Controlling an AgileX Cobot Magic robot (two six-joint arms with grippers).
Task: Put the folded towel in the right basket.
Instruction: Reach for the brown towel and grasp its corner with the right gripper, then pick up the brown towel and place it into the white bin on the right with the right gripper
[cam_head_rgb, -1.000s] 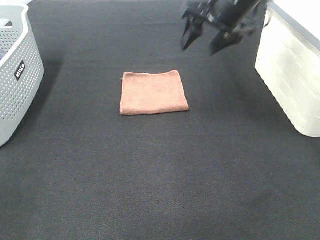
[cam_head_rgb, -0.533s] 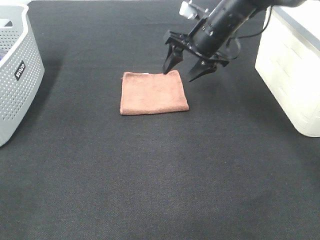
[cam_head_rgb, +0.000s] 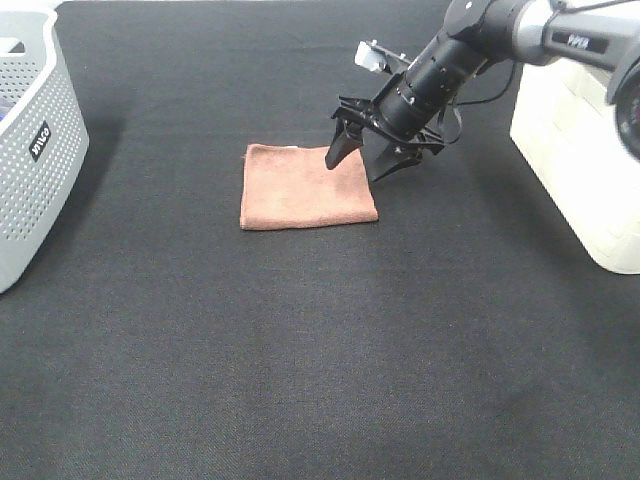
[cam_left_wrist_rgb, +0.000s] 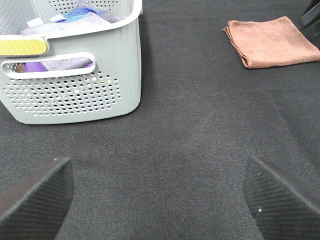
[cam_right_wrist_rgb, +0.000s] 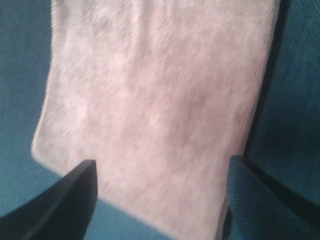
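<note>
The folded towel (cam_head_rgb: 308, 187) is seen lying flat on the black tabletop (cam_head_rgb: 300, 350), around the middle and well apart from the white right basket (cam_head_rgb: 575, 170). The right gripper (cam_head_rgb: 356, 170) is held at the towel's far right corner, jaws spread wide, one finger over the cloth, the other at its right edge. Whether the cloth is touched cannot be told. The left gripper (cam_left_wrist_rgb: 160, 200) is parked near the grey left basket (cam_head_rgb: 35, 150), jaws spread apart, with nothing held.
</note>
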